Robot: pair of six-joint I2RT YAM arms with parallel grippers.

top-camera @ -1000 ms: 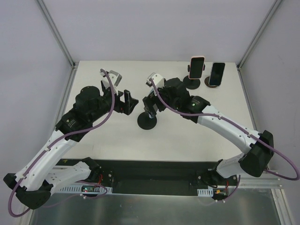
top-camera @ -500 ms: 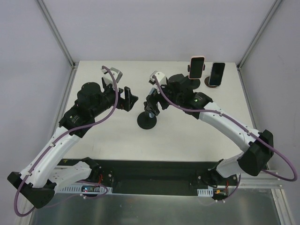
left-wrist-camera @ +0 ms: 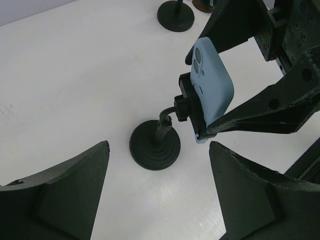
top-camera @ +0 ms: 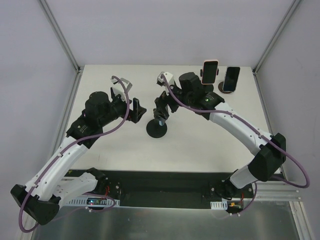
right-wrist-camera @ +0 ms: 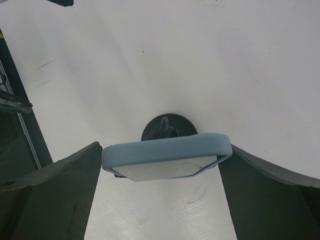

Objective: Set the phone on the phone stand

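The phone (left-wrist-camera: 212, 85) in its light blue case leans in the cradle of a black phone stand (left-wrist-camera: 155, 146) near the table's middle. Seen from above, the stand's round base (top-camera: 156, 129) shows below my right gripper (top-camera: 161, 112). In the right wrist view that gripper (right-wrist-camera: 165, 146) is open, its fingertips (right-wrist-camera: 95, 150) flanking the two ends of the phone (right-wrist-camera: 165, 150), with the stand's base (right-wrist-camera: 169, 125) behind. My left gripper (left-wrist-camera: 159, 145) hangs open and empty a little to the stand's left, pointing at it.
At the back right stand two more stands, one with a pink phone (top-camera: 210, 71) and one with a dark phone (top-camera: 231, 78). The base of one of them (left-wrist-camera: 175, 16) shows at the top of the left wrist view. White walls close in the table.
My right gripper has hardly moved from the stand, with the phone at its fingertips. The left arm has come down slightly. The stand has not moved.
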